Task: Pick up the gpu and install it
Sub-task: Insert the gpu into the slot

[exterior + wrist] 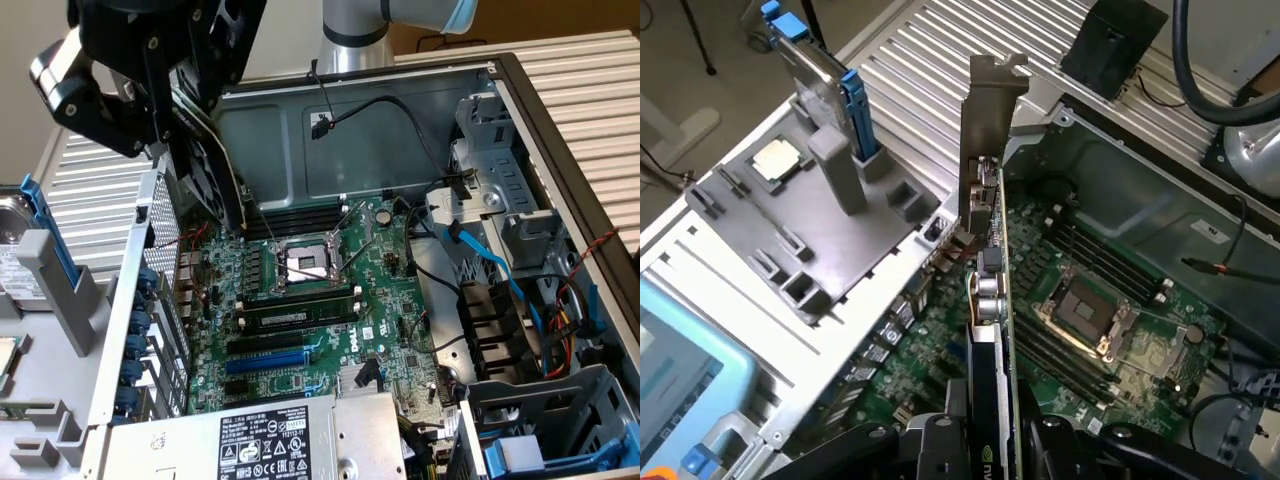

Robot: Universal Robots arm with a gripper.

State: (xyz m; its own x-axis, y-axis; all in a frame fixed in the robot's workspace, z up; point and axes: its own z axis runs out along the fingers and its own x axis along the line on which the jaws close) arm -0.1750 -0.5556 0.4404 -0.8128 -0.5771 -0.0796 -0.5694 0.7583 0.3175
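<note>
Ribbed bench (590, 90) beneath an open computer case (300, 140) — upper left in the exterior view, the gripper (180, 100) has its fingers (1065, 442) clamped on the gpu (985, 290), edge-on over the motherboard (390, 300) — likely for slotting in.

gpu (990, 290) was above case (290, 150) far-left corner, exterior view's left; motherboard (390, 300) lay inside case, power supply (270, 440) at its near edge.

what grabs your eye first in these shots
The gpu, clamped in the gripper, hangs above the open case at the exterior view's upper left. Below it the green motherboard lies flat in the case, with its bare cpu socket near the middle.
</note>
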